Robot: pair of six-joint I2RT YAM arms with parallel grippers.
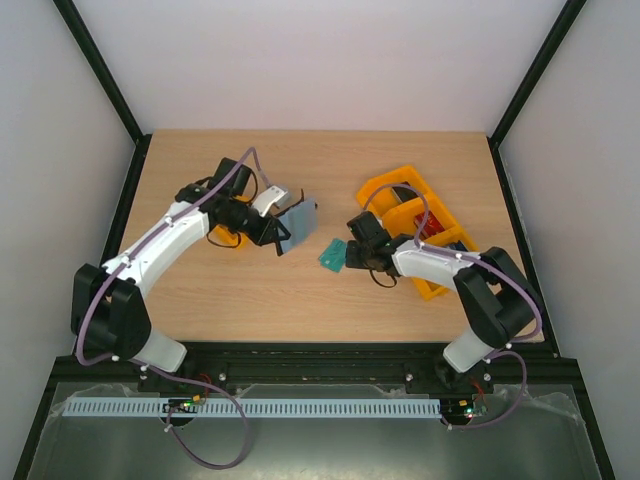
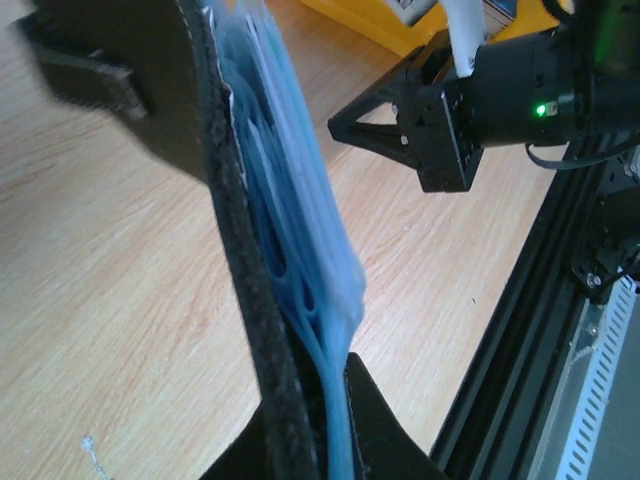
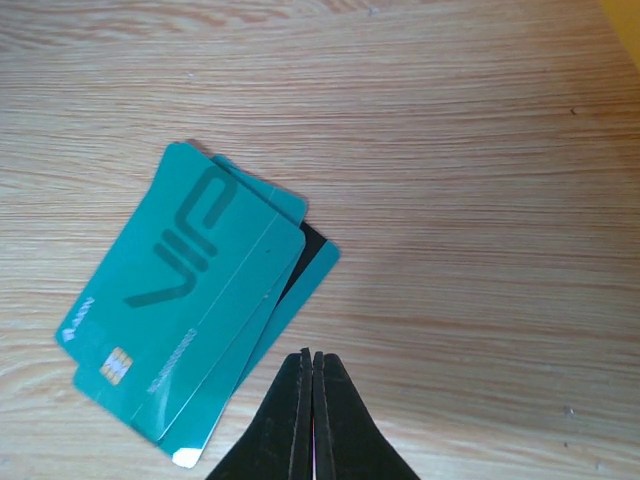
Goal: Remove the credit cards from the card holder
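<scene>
- Your left gripper (image 2: 322, 425) pinches the card holder (image 1: 297, 222) and holds it open, on edge
- Three or so teal credit cards (image 3: 190, 300) lie fanned on the table (image 3: 460, 150) to the right of the card holder, so the job looks nearly done; whether its sleeves hide more, you cannot tell
- Your right gripper (image 3: 313, 400), jaws pressed together on nothing, sits just beside the cards
- The top card reads "VIP"; the corner logo is too small to read

The credit cards (image 1: 331, 257) lie stacked on the table (image 1: 300, 300) between the card holder (image 1: 298, 222) and the trays (image 1: 400, 185).
</scene>
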